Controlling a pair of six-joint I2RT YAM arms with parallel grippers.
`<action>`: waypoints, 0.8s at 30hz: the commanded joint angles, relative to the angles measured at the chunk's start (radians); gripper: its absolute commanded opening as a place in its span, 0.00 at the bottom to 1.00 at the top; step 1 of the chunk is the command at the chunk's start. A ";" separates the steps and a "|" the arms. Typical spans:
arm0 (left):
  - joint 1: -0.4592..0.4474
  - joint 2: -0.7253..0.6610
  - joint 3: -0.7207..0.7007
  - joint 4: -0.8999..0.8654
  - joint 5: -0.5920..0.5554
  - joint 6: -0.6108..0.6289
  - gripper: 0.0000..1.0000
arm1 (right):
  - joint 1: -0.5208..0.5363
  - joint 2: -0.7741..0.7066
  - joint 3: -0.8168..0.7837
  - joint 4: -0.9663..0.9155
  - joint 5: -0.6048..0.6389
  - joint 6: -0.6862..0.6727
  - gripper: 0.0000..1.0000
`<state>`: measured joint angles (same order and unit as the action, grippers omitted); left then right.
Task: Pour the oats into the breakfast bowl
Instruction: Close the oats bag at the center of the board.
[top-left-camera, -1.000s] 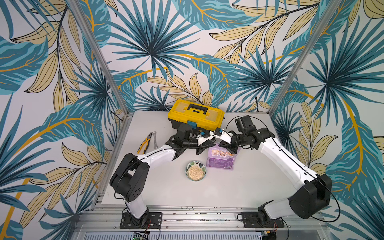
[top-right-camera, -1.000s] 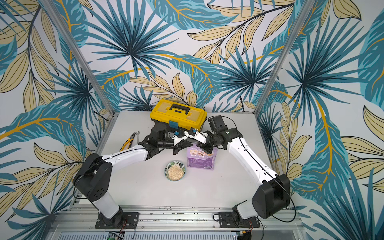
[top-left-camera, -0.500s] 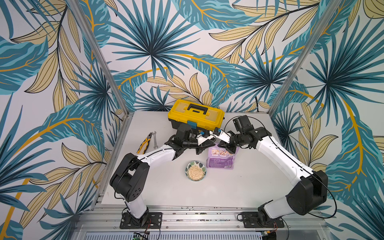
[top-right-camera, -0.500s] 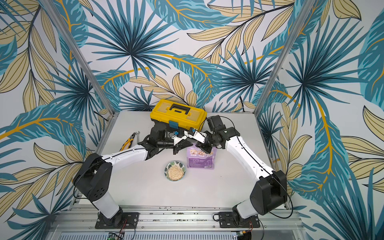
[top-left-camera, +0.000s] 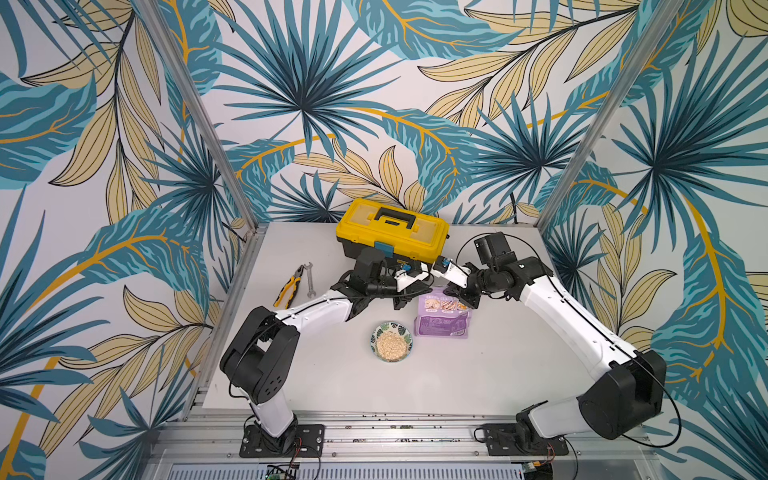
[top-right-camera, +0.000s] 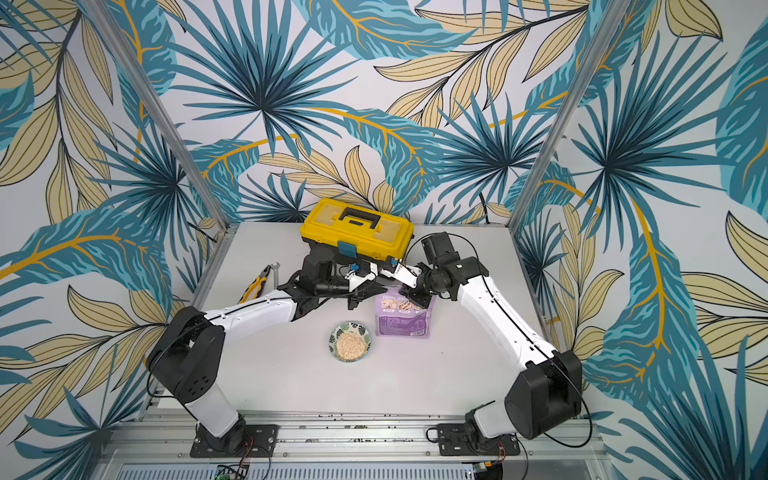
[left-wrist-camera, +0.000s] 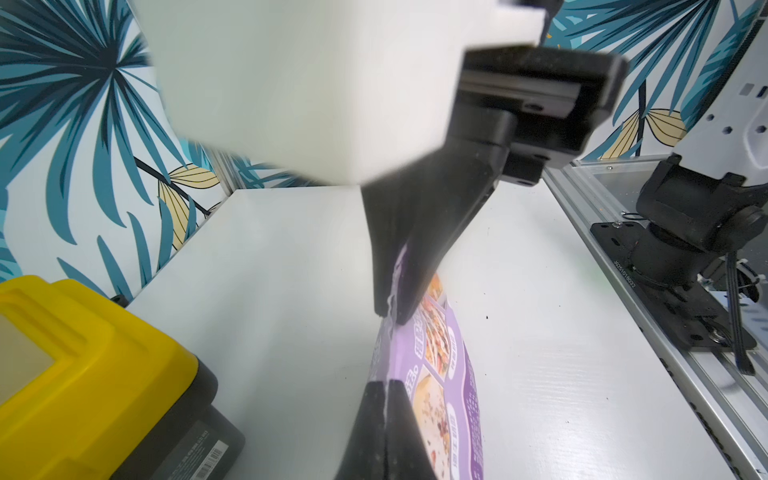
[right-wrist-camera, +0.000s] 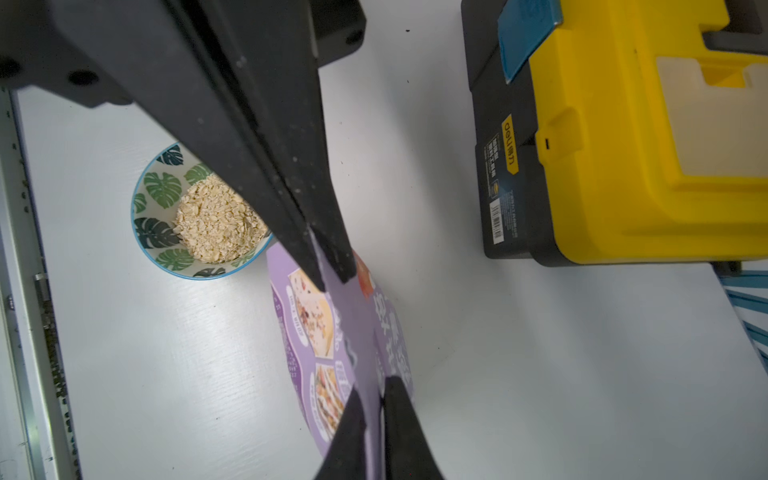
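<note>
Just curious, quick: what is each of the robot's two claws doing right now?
Left gripper: closed, pinching the top edge of the purple pouch.
Right gripper: closed, pinching the same pouch's top edge.

Toolbox (top-left-camera: 392, 232): yellow-and-black, lid closed, far centre.
Pliers (top-left-camera: 289, 288): yellow-handled, far left.
Wrench (top-left-camera: 308, 280): just right of the pliers.

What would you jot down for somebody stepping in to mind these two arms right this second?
Left gripper: shut on the top edge of the pouch, near one corner.
Right gripper: shut on the same edge, near the other corner.
Pouch: upright, not tipped, beside the breakfast bowl, on the right arm's side.
Done: a heap of oats lies in the bowl.
Left: probably only to let go of the pouch and draw both arms back.
</note>
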<state>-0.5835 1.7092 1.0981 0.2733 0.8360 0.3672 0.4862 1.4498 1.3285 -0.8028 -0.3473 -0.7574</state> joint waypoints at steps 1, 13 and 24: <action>-0.003 -0.021 0.000 0.028 0.036 0.010 0.00 | -0.021 -0.030 -0.020 -0.028 0.044 -0.003 0.00; -0.004 -0.025 0.002 0.006 0.037 0.025 0.00 | -0.044 -0.087 -0.063 -0.018 0.071 -0.002 0.03; -0.004 -0.024 0.000 0.013 0.034 0.022 0.00 | -0.063 -0.113 -0.085 -0.018 0.085 0.012 0.00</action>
<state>-0.5903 1.7088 1.0981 0.2710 0.8421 0.3824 0.4393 1.3556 1.2606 -0.8169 -0.2935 -0.7666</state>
